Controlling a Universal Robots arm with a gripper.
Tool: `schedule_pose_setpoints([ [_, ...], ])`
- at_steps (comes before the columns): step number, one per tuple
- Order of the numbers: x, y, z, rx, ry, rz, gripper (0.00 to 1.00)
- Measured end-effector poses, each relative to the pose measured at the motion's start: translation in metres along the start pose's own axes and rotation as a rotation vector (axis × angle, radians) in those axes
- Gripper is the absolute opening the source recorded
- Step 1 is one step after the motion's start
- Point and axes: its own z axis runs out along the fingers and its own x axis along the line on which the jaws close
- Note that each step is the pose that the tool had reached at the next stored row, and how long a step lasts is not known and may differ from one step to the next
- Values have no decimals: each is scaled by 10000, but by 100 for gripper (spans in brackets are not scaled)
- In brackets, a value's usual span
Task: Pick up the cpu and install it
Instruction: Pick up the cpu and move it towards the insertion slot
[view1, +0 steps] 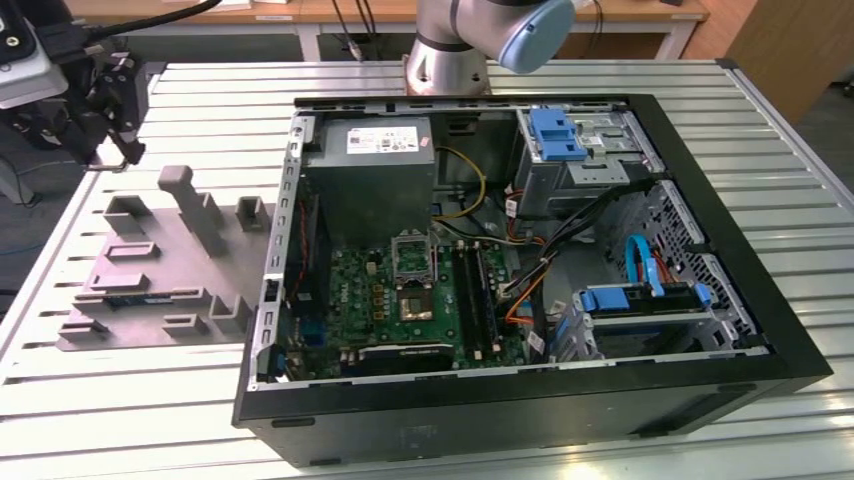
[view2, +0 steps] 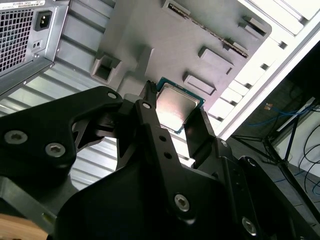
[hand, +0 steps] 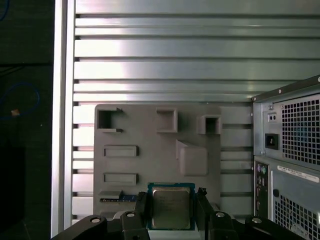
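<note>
Gripper (hand: 172, 196): closed on the chip, with one of the black fingers (hand: 142, 206) pressed to each opposite edge. In the exterior view it sits at the upper left of the frame.
Cpu (hand: 171, 210): clamped between those fingers with its silvery top facing the cameras and a green border at its edges. It is held clear above the tray.
Tray (hand: 150, 165): grey plastic with raised posts and shallow pockets, directly beneath the held chip.
Table (hand: 160, 60): pale slatted metal that carries both the tray and the case.
Computer case (view1: 747, 300): side panel off, lying on its side just beside the tray.
Socket (view1: 412, 300): on the green board inside the case, well apart from the gripper.
Step in hand (judgement): the pick-up looks done, the carry has hardly started, and the install is not yet begun.
What the install calls for (judgement): a steady grip, the chip kept level, and its edges square to the socket.
First wrist view supplies: a square-on look at the chip over the tray, plus the case's rear panel.
Second wrist view supplies: an oblique look at the finger linkage and the glare on the chip's top.
Exterior view supplies: the case interior and how far the gripper is from the socket.
</note>
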Motion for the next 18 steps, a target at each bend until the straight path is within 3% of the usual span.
schedule_pose_setpoints([
  [14, -2, 7, -162, 0, 1, 0, 47],
  [18, -4, 7, -164, 0, 0, 0, 47],
])
